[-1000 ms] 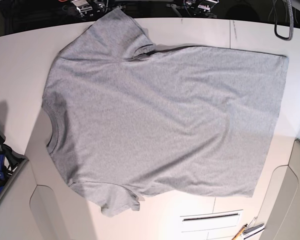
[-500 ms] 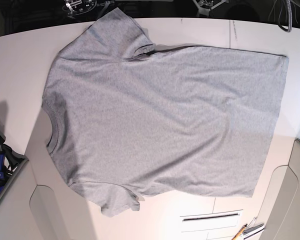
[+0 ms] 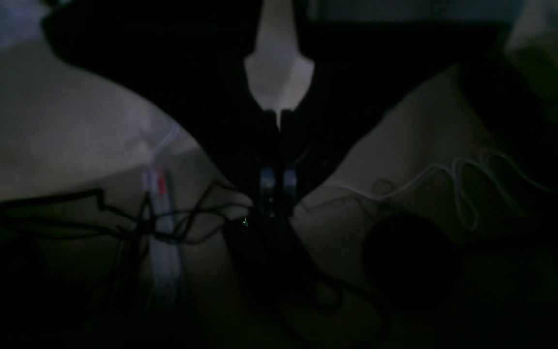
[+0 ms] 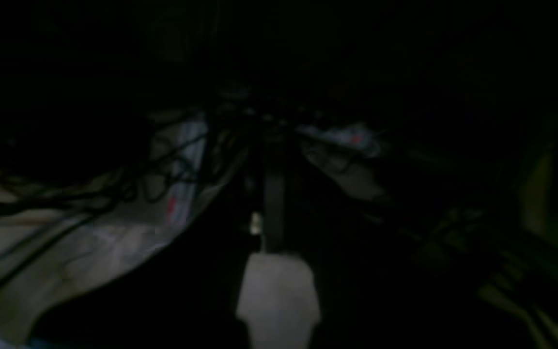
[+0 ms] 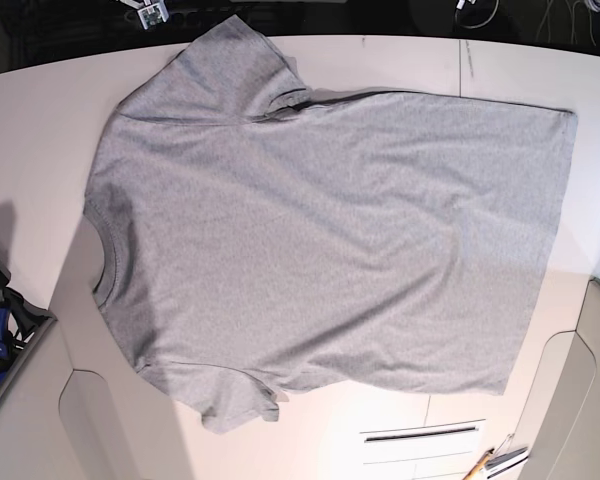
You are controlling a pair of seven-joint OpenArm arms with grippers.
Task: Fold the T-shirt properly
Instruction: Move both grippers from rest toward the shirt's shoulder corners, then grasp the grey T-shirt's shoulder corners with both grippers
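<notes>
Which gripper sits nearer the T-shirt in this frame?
Right, narrowly. The right gripper sits beyond the table's far edge by the T-shirt's upper sleeve; the left gripper, also beyond it, is farther from the shirt.

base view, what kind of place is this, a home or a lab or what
Most likely a robotics lab workbench, not a home. A grey T-shirt lies spread flat on a pale, rounded table, loose cables trail behind it, and tools sit at the table's near edge.
</notes>
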